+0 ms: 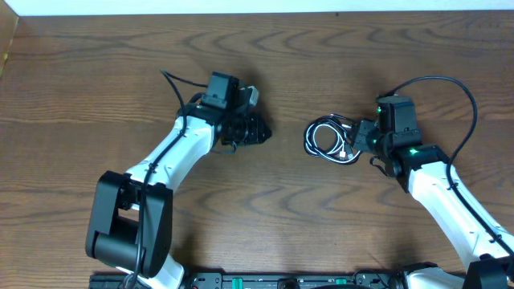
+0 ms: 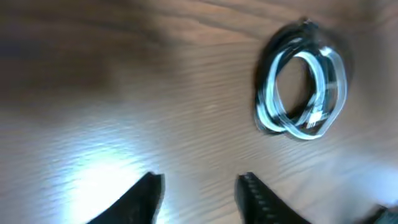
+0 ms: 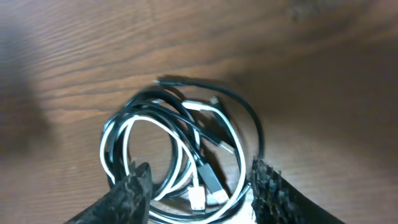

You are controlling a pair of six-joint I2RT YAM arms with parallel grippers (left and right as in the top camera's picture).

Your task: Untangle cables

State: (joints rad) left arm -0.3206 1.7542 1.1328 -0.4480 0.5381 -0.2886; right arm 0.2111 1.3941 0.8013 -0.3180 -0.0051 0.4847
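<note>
The black cable (image 1: 315, 127) and the white cable (image 1: 331, 151) lie coiled together in one tangled loop on the wooden table, right of centre. In the right wrist view the black cable (image 3: 252, 118) and the white cable (image 3: 121, 134) loop over each other, their plugs lying between my fingers. My right gripper (image 1: 365, 138) (image 3: 200, 183) is open, its fingers straddling the near side of the coil. My left gripper (image 1: 259, 132) (image 2: 200, 186) is open and empty, a short way left of the coil (image 2: 301, 93), which shows ahead of it.
The wooden table (image 1: 265, 56) stretches around both arms. A thick black wire (image 1: 438, 80) arcs off the right arm. The table's far edge meets a white wall at the top.
</note>
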